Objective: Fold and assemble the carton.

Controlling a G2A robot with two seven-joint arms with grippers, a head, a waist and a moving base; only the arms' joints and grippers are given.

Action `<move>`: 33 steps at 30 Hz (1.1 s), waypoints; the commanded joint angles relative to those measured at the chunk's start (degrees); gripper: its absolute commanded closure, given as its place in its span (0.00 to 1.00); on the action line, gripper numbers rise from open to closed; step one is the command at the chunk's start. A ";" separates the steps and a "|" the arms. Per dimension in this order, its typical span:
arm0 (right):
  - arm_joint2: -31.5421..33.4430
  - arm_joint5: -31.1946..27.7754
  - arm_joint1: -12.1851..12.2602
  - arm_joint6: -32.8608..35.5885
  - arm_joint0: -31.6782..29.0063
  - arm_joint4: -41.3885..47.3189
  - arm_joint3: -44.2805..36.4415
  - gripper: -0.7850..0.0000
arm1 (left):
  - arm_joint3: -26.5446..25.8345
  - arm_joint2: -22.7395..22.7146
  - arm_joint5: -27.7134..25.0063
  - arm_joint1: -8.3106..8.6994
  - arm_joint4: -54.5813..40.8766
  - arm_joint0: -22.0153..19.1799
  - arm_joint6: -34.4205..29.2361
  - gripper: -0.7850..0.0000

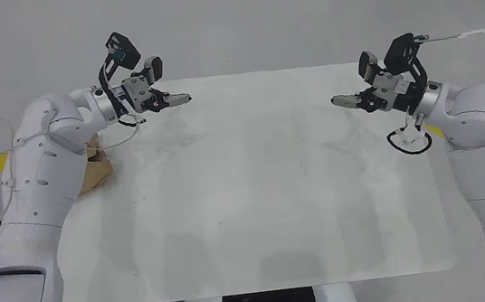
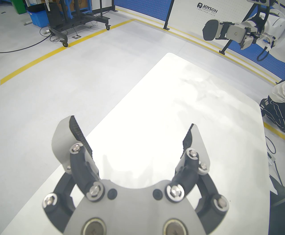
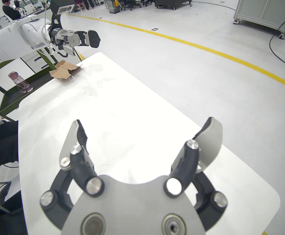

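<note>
A brown cardboard carton (image 1: 95, 172) with its flaps loose lies at the left edge of the white table (image 1: 259, 213), partly hidden under the left arm. In the right wrist view the carton (image 3: 64, 71) sits near the table's far corner. My left gripper (image 1: 177, 97) hangs open and empty above the far left part of the table, past the carton; its fingers spread wide in its own view (image 2: 132, 122). Over the far right part of the table my right gripper (image 1: 341, 100) is open and empty too (image 3: 143, 120). The two grippers face each other across the table.
A pink bottle (image 3: 20, 82) stands on a dark green cart (image 3: 37, 80) just off the table's edge beside the carton. The bare tabletop (image 2: 178, 124) stretches between the two arms. Grey floor with a yellow line (image 3: 200, 46) surrounds the table.
</note>
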 commanded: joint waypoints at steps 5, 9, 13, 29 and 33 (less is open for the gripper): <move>0.00 0.00 0.00 0.00 0.00 0.00 0.00 0.00 | 0.00 0.00 0.00 0.00 0.00 0.00 0.00 0.00; 0.00 0.00 0.00 0.00 0.00 0.00 0.00 0.00 | 0.00 0.00 0.00 0.00 0.00 0.00 0.00 0.00; 0.00 0.00 0.00 0.00 0.00 0.00 0.00 0.00 | 0.00 0.00 0.00 0.00 0.00 0.00 0.00 0.00; 0.00 0.00 0.00 0.00 0.00 0.00 0.00 0.00 | 0.00 0.00 0.00 0.00 0.00 0.00 0.00 0.00; 0.00 0.00 0.00 0.00 0.00 0.00 0.00 0.00 | 0.50 -0.19 1.03 -0.02 -1.25 0.43 0.09 0.00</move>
